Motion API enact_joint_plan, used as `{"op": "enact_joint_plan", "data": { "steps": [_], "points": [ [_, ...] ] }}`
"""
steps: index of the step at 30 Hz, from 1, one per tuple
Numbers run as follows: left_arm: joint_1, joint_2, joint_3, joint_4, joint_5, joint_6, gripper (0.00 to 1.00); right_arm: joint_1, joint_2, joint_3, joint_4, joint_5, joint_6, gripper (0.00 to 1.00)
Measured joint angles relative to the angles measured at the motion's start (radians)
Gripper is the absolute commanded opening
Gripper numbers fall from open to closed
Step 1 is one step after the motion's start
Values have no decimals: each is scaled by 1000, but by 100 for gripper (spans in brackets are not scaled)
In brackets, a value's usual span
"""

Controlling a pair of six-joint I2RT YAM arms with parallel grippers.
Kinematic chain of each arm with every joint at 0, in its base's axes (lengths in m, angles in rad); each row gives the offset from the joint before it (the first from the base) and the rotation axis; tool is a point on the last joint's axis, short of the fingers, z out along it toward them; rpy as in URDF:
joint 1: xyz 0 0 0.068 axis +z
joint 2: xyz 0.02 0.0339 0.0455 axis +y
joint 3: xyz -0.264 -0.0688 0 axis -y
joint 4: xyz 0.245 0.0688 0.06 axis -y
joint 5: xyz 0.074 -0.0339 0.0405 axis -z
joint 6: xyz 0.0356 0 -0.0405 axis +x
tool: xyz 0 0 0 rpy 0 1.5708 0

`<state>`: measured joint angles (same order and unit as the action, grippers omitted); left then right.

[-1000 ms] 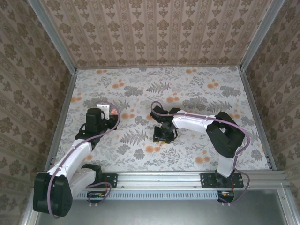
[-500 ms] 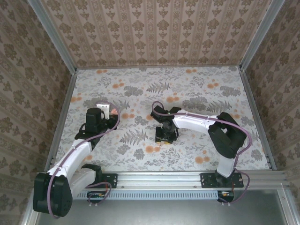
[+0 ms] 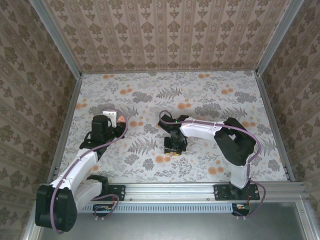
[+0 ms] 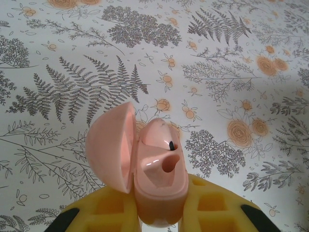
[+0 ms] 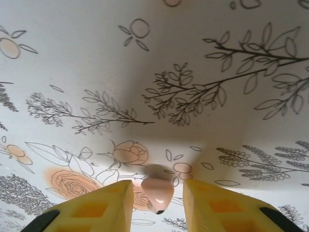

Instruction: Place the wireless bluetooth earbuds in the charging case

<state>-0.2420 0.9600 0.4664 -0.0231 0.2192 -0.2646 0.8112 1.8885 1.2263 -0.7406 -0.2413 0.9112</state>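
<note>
Left gripper [image 4: 157,215] clamped on the pink charging case [image 4: 160,181], held above the table [image 4: 251,58]. The lid [image 4: 108,145] stands open on the left. One earbud [image 4: 159,137] sits in the case beside a bare well [image 4: 166,164]. Right gripper [image 5: 157,186] low over the table centre, jaws slightly apart astride the second earbud [image 5: 157,194], which lies on the cloth with a thin gap each side.

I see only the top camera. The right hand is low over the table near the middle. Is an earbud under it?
Observer: Yes. A loose earbud lies on the table between the fingers of the right hand, with a gap on each side.
Operator: Is the charging case in the left hand open?
Observer: Yes, its lid is swung to one side.
Operator: Anything inside?
Observer: One seated earbud; the other well looks empty.
</note>
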Motion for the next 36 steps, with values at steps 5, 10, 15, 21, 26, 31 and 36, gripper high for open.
{"op": "enact_joint_plan", "data": {
  "steps": [5, 10, 15, 21, 26, 31, 36],
  "points": [
    [0, -1, 0, 0, 0, 0, 11, 7, 14, 10, 3, -3, 0, 32],
    [0, -8, 0, 0, 0, 0, 11, 18, 18, 15, -3, -2, 0, 32],
    [0, -8, 0, 0, 0, 0, 11, 26, 23, 15, -3, -2, 0, 27],
    [0, -13, 0, -1, -3, 0, 11, 28, 31, 20, -12, 1, 0, 26],
    [0, -16, 0, -2, -5, 0, 11, 27, 36, 25, -20, 4, -2, 21],
    [0, -20, 0, -10, -7, 0, 11, 31, 36, 27, -23, 16, -4, 19],
    [-2, -20, 0, -12, -2, 0, 11, 38, 21, 19, -14, 48, -3, 17]
  ]
}}
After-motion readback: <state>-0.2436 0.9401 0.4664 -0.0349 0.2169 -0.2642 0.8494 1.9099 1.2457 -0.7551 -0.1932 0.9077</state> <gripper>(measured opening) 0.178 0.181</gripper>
